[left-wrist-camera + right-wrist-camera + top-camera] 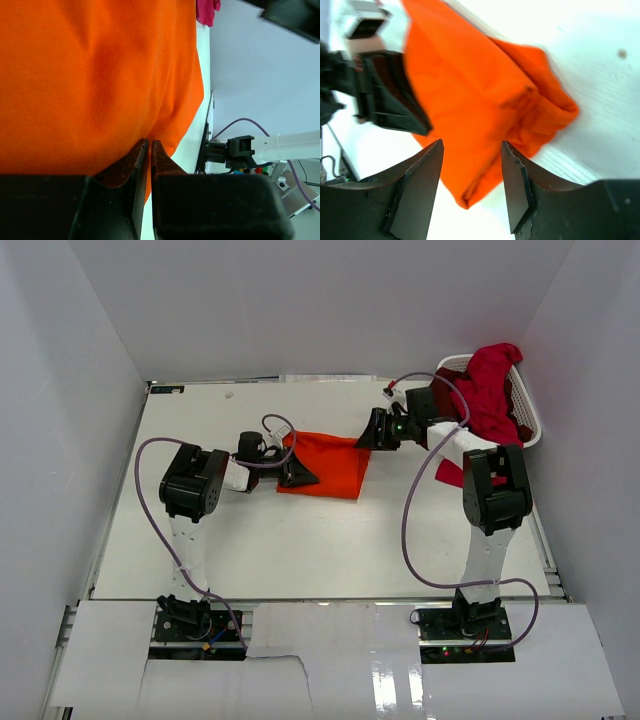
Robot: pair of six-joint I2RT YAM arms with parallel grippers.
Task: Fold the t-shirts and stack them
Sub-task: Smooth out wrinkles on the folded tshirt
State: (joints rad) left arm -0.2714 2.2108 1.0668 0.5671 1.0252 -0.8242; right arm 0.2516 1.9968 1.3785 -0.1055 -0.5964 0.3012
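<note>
Left gripper [150, 142], in the middle left of the overhead view, has its jaws drawn almost together, and they lie on top of the orange t-shirt [90, 75] just in from its near edge, so it appears to be pressing on the cloth, probably to anchor that side for a fold. The shirt lies mostly flat in the centre of the white table [250, 550], already doubled into a rough rectangle. At its far right corner the right gripper [472, 145] hovers with its jaws spread wide and nothing between them. It looks poised over the bunched, thicker fold there, likely to take hold of the opposite side. Further back, in the upper right of the overhead view, crimson t-shirts [490, 390] spill out of a white laundry basket [533, 430] at the table's edge, waiting to be folded. Plain white walls [300, 300] enclose the table.
</note>
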